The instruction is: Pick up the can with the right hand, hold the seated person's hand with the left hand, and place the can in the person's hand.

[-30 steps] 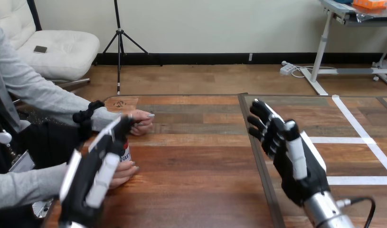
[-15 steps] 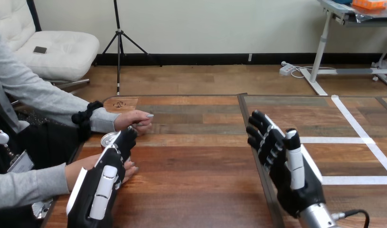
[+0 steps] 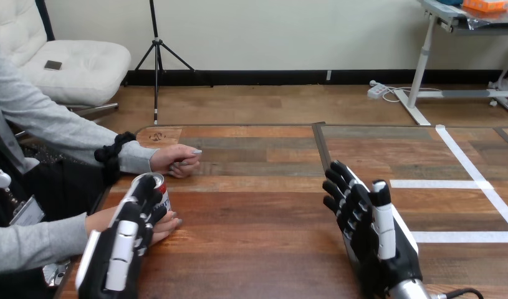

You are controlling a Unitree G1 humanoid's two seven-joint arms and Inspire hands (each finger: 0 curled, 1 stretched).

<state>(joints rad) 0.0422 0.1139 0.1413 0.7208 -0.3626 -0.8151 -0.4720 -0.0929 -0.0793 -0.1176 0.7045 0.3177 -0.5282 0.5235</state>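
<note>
The can (image 3: 158, 187) stands upright in the person's nearer hand (image 3: 165, 225) at the desk's (image 3: 257, 218) left edge. The left hand (image 3: 120, 249), fingers fairly straight, lies over that hand, perhaps touching it. The right hand (image 3: 376, 240) hovers open, holding nothing.

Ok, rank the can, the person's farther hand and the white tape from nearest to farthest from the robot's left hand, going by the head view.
1. can: right against the left hand, at the view's left.
2. person's farther hand: just beyond the can.
3. white tape: far across, at the view's right.
</note>
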